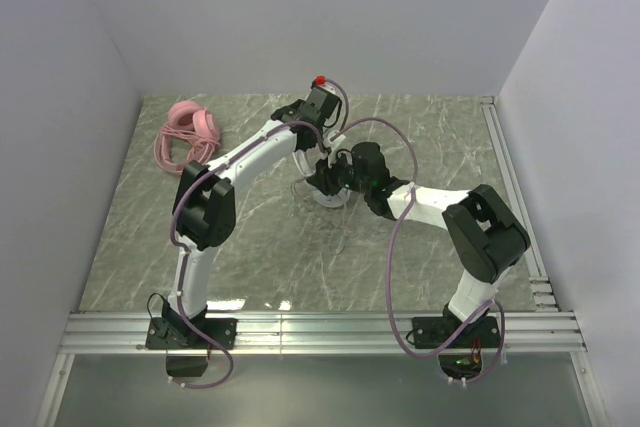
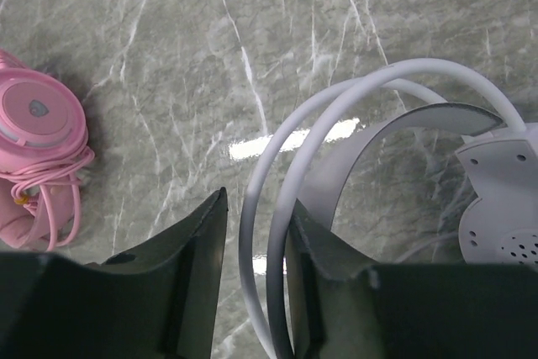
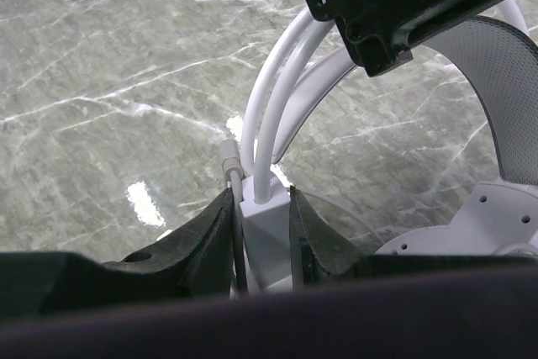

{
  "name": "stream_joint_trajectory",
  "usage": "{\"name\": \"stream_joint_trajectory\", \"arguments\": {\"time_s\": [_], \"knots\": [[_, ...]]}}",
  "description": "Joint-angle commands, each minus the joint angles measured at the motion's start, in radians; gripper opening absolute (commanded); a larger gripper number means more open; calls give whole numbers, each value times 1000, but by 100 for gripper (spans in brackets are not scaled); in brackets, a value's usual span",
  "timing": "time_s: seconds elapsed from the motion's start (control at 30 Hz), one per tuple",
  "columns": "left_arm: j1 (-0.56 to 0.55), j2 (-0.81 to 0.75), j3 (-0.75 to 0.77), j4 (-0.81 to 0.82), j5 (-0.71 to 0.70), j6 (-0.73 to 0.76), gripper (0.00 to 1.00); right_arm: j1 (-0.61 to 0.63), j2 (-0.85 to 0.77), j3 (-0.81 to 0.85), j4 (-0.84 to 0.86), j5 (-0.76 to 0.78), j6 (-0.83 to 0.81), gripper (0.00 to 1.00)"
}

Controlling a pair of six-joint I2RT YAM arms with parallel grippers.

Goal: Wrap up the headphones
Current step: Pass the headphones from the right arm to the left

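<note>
While the right claw (image 3: 261, 199) is pinched onto the white block (image 3: 267, 229) where the twin rails (image 3: 271, 115) enter it, I read the white and grey over-ear headset (image 2: 391, 134) as held there. Both fingers sit flush on the block's sides, with the jaws only a narrow way apart. A small pale plug (image 3: 228, 160) stands just beside the block, against one finger, with what looks like a thin dark cable running down from it.

The left claw (image 2: 258, 208) sits further along the same headband, a finger on either side of the two white rails. One finger seems to touch a rail, but a sliver of the grey-green marbled table (image 2: 168, 56) shows between the other finger and the rails. I judge it partly open and clamped on nothing. Beyond its tips the rails arch away to a perforated white ear cup (image 2: 503, 199). Well off to the left claw's other side, away from the rails, lies the all-pink over-ear headset (image 2: 38, 115) with its pink cable (image 2: 63, 182) looped against it. Neither claw touches it.

As I judge it, the white headset is light, smooth hard plastic with a springy band, so the rails could slide or twist in a loose pinch. The block is the firm hold. The cable is limp and thin, best taken near the plug without yanking.
</note>
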Motion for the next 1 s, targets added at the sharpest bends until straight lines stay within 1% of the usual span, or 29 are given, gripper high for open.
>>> {"name": "stream_joint_trajectory", "arguments": {"time_s": [0.0, 0.1, 0.2, 0.23, 0.3, 0.33, 0.4, 0.43, 0.53, 0.67, 0.73, 0.8, 0.83, 0.9, 0.93, 0.97], "knots": [[-18, 49, 41, -53, -40, 18, 36, 22, 16, 17, -70, 32, -80, 0], [-18, 65, 47, -73, -40, 15, 33, 22, 16, 18, -70, 33, -80, 0], [-18, 75, 49, -90, -31, 12, 25, 22, 16, 17, -69, 35, -80, 0], [-16, 80, 52, -93, -30, 10, 19, 23, 16, 15, -69, 37, -78, 0], [-15, 85, 50, -99, -21, 9, 12, 23, 16, 17, -67, 37, -78, 0], [-13, 86, 52, -105, -22, 7, 7, 23, 18, 17, -69, 37, -78, 0], [-12, 92, 56, -110, -34, 1, 6, 23, 16, 15, -67, 37, -80, 0], [-12, 94, 56, -116, -33, 1, 1, 23, 18, 15, -66, 37, -78, 0], [-10, 88, 52, -116, -39, -4, 0, 23, 15, 15, -66, 38, -78, 0], [-10, 68, 7, -79, -37, -11, 0, 23, 12, 17, -64, 32, -78, 0], [-12, 52, -8, -62, -21, -13, 0, 26, 1, 17, -66, 37, -78, 10], [-12, 45, -20, -52, -7, -22, 0, 29, -4, 14, -59, 38, -75, 16], [-12, 42, -23, -49, 13, -22, 0, 29, -10, 15, -56, 43, -71, 23], [-13, 33, -39, -27, 24, -22, 0, 29, -13, 15, -52, 43, -66, 29], [-15, 29, -45, -24, 26, -25, 0, 29, -16, 15, -49, 46, -57, 38], [-15, 25, -62, -15, 24, -23, 0, 29, -19, 15, -43, 46, -51, 41]]}}
